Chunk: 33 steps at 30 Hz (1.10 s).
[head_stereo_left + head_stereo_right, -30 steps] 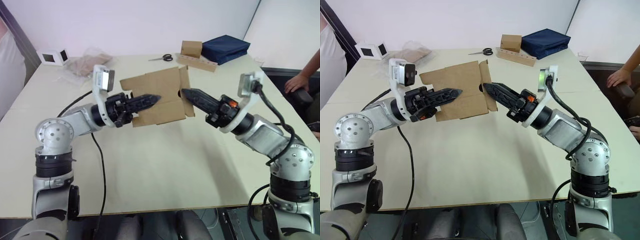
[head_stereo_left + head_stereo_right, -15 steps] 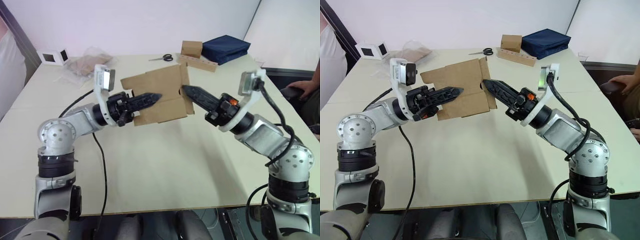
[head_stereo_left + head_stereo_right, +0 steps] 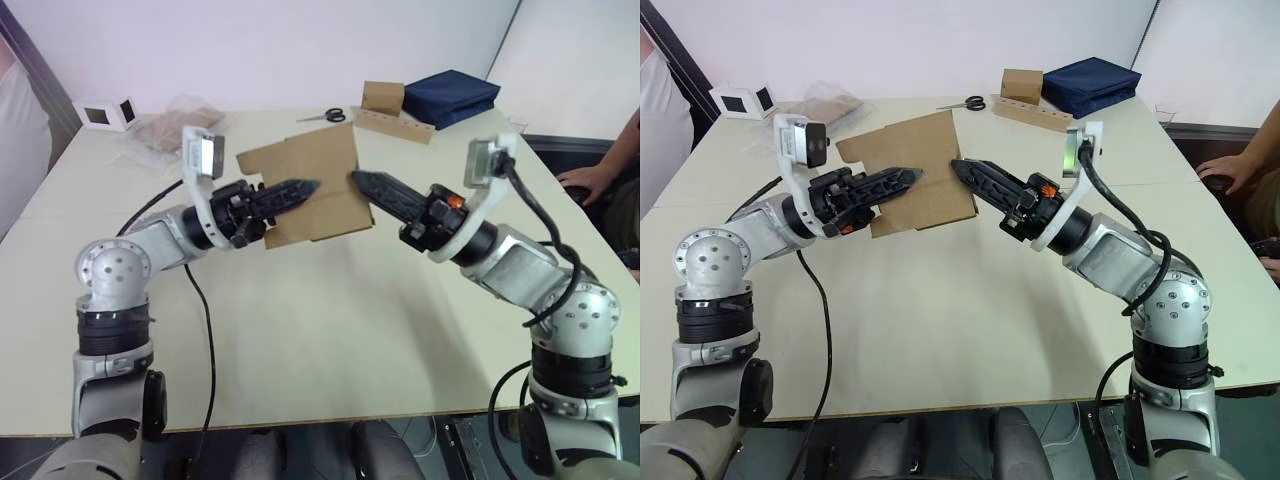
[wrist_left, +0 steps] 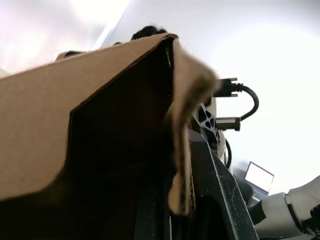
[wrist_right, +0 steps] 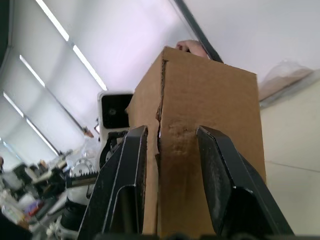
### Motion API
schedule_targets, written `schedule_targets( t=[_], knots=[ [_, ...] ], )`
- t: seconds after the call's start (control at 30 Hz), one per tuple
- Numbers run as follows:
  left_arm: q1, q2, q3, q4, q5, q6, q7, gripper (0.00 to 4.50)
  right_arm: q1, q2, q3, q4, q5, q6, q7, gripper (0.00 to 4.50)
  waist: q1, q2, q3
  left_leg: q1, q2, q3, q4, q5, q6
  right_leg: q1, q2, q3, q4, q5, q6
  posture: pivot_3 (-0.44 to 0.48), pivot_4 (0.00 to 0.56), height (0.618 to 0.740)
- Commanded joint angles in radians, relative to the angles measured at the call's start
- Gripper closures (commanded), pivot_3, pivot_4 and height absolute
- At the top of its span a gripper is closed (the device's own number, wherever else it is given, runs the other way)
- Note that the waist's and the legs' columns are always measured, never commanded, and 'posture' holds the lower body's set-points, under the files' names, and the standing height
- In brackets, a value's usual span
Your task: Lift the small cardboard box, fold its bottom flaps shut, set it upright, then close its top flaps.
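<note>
- The table [image 3: 330, 330] carries nothing of the job; the small cardboard box [image 3: 305, 185] is lifted above it, so the lifting is done.
- Its flaps look unfolded to me: bottom closing, standing upright and the top all remain.
- The left gripper [image 3: 300, 188] reaches into the box; its fingers I cannot tell.
- The right gripper [image 5: 170, 145], spread, straddles a box edge.

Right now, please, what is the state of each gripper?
Left gripper: closed on the small cardboard box, held above the table.
Right gripper: open, jaws either side of the box edge.
</note>
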Motion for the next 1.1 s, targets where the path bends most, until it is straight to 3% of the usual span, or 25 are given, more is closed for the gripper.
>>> schedule_targets(
  t=[0.03, 0.5, 0.77, 1.1],
  knots=[
    [-0.010, 0.001, -0.010, -0.003, 0.007, -0.009, 0.007, 4.50, -0.045, -0.003, 0.047, -0.027, 0.012, 0.039, 0.083, 2.94, 0.000, 0.000, 0.000, 0.000, 0.000, 0.000, 0.000, 0.000, 0.000, 0.000, 0.000, 0.000, 0.000, 0.000, 0.000, 0.000, 0.150, 0.740],
    [-0.010, 0.019, 0.019, -0.007, -0.015, -0.006, 0.018, 4.50, -0.021, -0.124, -0.125, 0.083, 0.028, 0.046, 0.203, 2.94, 0.001, 0.000, 0.000, 0.000, 0.000, 0.000, 0.000, 0.000, 0.000, 0.000, 0.000, 0.000, 0.000, 0.000, 0.000, 0.000, 0.150, 0.740],
    [-0.007, 0.021, 0.027, -0.024, -0.047, 0.009, 0.039, 4.50, -0.015, -0.107, -0.134, 0.126, -0.032, 0.023, 0.201, 2.94, 0.000, 0.000, 0.000, 0.000, 0.000, 0.000, 0.000, 0.000, 0.000, 0.000, 0.000, 0.000, 0.000, 0.000, 0.000, 0.000, 0.150, 0.740],
    [0.006, 0.041, 0.043, -0.040, -0.102, 0.030, 0.060, 4.50, -0.101, -0.142, -0.267, 0.280, -0.006, 0.004, 0.200, 2.94, 0.001, 0.000, 0.000, 0.000, 0.000, 0.000, 0.000, 0.000, 0.000, 0.000, 0.000, 0.000, 0.000, 0.000, 0.000, 0.000, 0.150, 0.740]
  ],
)
